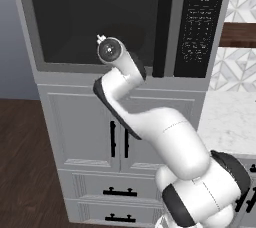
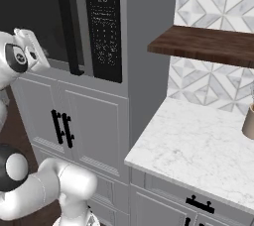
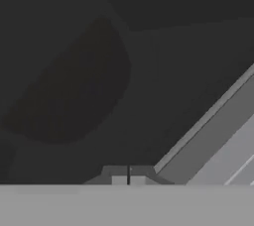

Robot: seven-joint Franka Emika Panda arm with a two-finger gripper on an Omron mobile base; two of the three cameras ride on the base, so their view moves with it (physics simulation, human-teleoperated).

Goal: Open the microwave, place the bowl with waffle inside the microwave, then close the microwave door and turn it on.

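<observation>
One grey panelled cabinet (image 1: pixel 80 132) fills the lower part of both base views, with two tall doors carrying a pair of black vertical handles (image 1: pixel 119 139) and, below them, two drawers with black pulls. Set into it above is the one microwave (image 1: pixel 125 22), its microwave door (image 1: pixel 95 19) shut flat, the dark window taking most of the width and a black vertical strip (image 2: pixel 67 22) running down the edge beside the keypad panel (image 2: pixel 105 27). The panel shows a small lit display and rows of pale key markings (too blurred to read). To the right lies one marble desk (image 2: pixel 198 145), largely bare, with a brown cup-like thing at its far right edge, a single dark wooden shelf (image 2: pixel 208 44) above it and patterned tile behind. The arm reaches up to the door's lower part, the hand (image 3: pixel 128 181) close against the tinted glass near the grey frame's bottom edge, its two finger tips pressed together with nothing between them.
</observation>
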